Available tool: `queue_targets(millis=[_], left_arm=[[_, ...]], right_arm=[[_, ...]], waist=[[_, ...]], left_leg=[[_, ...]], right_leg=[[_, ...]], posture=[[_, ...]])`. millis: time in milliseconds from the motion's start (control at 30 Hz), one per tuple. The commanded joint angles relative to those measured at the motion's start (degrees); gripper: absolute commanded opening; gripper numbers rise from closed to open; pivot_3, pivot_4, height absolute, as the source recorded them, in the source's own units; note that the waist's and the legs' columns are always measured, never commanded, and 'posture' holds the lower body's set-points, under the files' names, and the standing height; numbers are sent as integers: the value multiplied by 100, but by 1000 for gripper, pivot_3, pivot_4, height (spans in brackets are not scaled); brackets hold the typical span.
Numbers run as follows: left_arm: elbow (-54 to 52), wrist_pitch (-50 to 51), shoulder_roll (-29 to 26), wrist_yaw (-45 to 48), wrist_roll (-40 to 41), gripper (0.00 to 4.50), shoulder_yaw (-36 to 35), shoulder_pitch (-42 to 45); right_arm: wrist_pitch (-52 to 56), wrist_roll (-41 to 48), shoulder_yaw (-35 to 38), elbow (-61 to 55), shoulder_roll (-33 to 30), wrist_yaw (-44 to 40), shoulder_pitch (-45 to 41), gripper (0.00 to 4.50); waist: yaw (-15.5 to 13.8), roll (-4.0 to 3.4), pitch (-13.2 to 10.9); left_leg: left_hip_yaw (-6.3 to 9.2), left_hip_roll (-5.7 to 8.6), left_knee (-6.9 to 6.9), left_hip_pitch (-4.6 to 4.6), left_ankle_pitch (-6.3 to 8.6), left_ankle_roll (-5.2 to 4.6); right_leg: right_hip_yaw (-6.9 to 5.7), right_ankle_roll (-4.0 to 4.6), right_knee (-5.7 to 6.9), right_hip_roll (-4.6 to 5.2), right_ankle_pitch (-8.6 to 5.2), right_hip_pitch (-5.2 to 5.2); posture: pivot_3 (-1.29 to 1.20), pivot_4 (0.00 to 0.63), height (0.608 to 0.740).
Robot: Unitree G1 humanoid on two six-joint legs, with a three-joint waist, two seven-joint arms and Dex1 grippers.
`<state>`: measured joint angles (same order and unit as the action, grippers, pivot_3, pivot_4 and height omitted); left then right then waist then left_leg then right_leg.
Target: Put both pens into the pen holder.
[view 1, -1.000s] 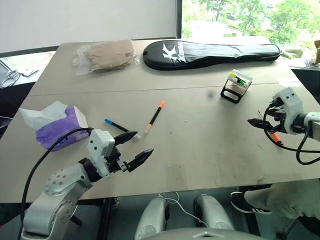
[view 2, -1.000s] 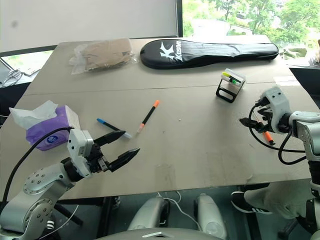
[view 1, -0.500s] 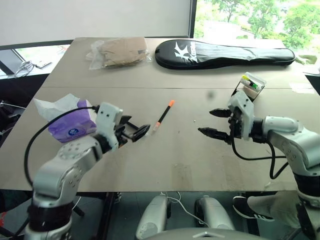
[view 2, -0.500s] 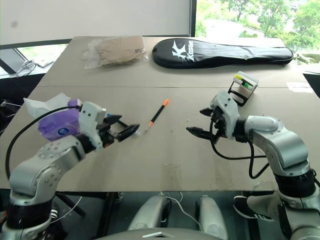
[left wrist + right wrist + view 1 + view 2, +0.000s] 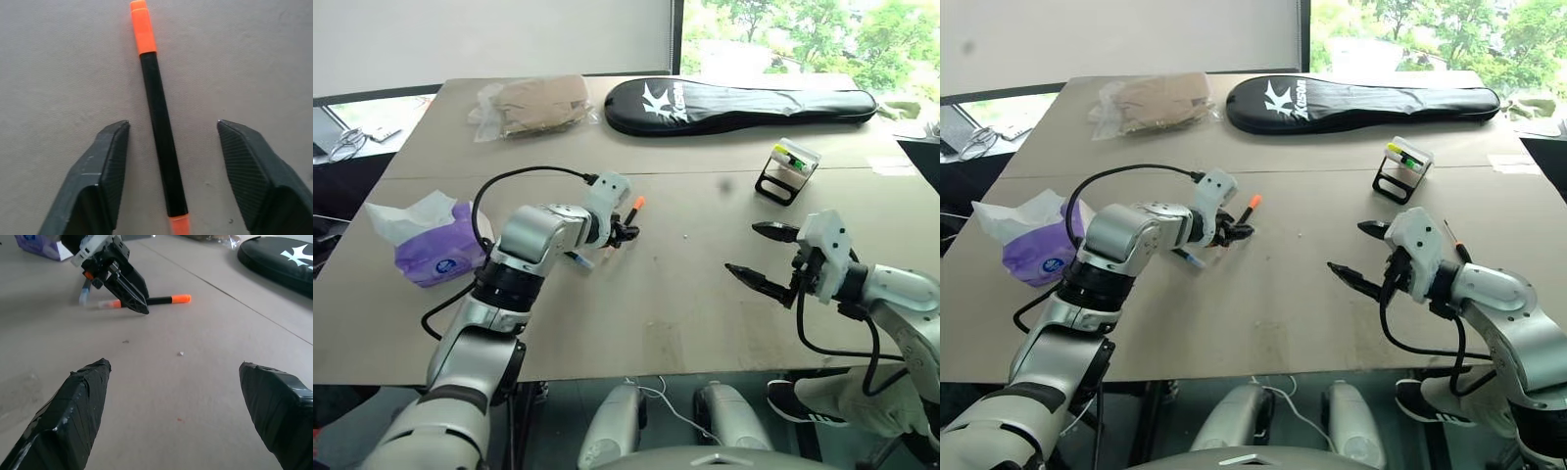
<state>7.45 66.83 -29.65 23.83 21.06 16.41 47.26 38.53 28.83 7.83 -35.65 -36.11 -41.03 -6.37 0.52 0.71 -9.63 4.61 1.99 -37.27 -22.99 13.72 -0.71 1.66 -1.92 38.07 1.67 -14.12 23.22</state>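
The orange-capped pen (image 5: 159, 122) lies flat on the table between the fingers of my left gripper (image 5: 622, 233). The gripper is open, with a gap on each side of the barrel, and the cap (image 5: 637, 204) pokes out past it. The second pen, with light-blue ends (image 5: 579, 260), lies just to the left of it, partly under my left wrist. The pen holder (image 5: 786, 168) stands tilted on its black frame at the far right, with yellow and green markers in it. My right gripper (image 5: 744, 248) hovers wide open above the table, short of the holder, with nothing in it.
A purple tissue box (image 5: 431, 245) sits at the left. A long black racket bag (image 5: 734, 103) and a clear bag of brown stuff (image 5: 529, 103) lie along the far edge. A thin black-and-orange tool (image 5: 1451, 238) lies beside my right wrist.
My left gripper has reached forward and right, tipped down over the orange-capped pen, and its fingers have narrowed. My right arm swung in toward the middle. The camera also shifted.
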Motion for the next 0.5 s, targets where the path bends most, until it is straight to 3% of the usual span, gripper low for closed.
queue_targets(millis=[33,100,133,267,500], left_arm=[[246,208,98,347,-108,915,296,25],[277,149,81,464,-200,130,321,15],[190,-73,84,505,-224,57,220,-89],[-665,-413,285,1168,657,57,-907,-550],[-3111,-836,-348,2227,1808,57,-1819,-1870]], right_arm=[[544,727,542,-430,206,559,-101,4500],[864,1029,663,-516,310,847,-177,4500],[1066,1199,653,-513,335,937,-210,4500],[1788,2000,583,-365,617,1432,-482,4500],[2903,3048,409,946,1919,2849,-1800,4500]], waist=[[-1,0,0],[-4,0,0],[-3,-1,1],[8,-6,3],[139,1,-4]], left_leg=[[-1,2,-1,3,1,-1],[0,7,-3,3,1,-2],[1,8,-3,4,1,-2],[5,3,2,5,0,-1],[-14,-10,3,-19,-1,1]], right_leg=[[0,-1,-2,3,0,-6],[-2,-2,-5,11,0,-9],[-2,-2,-5,12,0,-9],[11,0,-5,13,0,-8],[43,5,8,3,2,30]], posture=[[0,150,740],[0,150,740],[0,150,740],[0,150,740],[0,150,740]])
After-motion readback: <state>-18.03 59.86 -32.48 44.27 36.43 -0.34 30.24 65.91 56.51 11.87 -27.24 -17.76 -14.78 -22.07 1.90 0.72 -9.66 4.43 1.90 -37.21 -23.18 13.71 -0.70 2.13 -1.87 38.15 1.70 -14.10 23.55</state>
